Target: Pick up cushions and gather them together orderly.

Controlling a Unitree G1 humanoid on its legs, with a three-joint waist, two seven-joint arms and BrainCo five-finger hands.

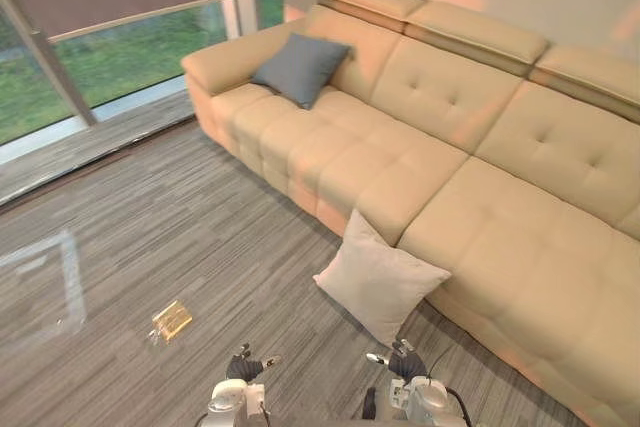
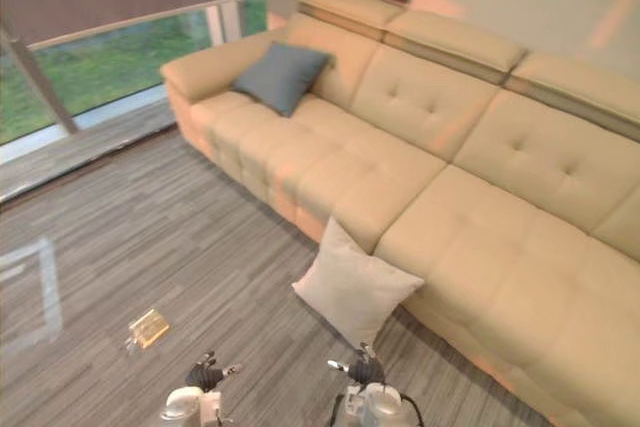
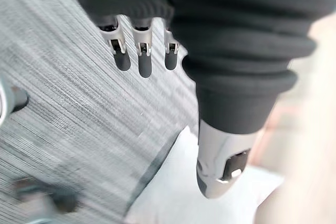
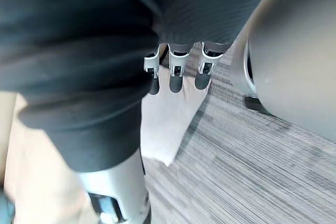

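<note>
Big beige sofa [image 1: 480, 147] runs along the wall, L to R. Grey striped carpet floor [image 1: 180, 237] in front; window [image 1: 110, 57] w/ grass outside at far left. One white cushion [image 1: 380, 277] stands on its bottom edge on the floor, leaning vs the sofa's front edge, approx mid-sofa, just ahead of both hands. The grey-blue cushion [image 1: 300, 67] sits on the seat at the sofa's left end, propped vs the backrest near the armrest, well apart from the white one. Both the left hand [image 1: 243, 365] & right hand [image 1: 403, 359] hang low over the carpet: fingers [image 3: 144, 59] straight, relaxed, nothing held in either. Small yellowish obj [image 1: 172, 320] lies on the floor, left of the left hand.
</note>
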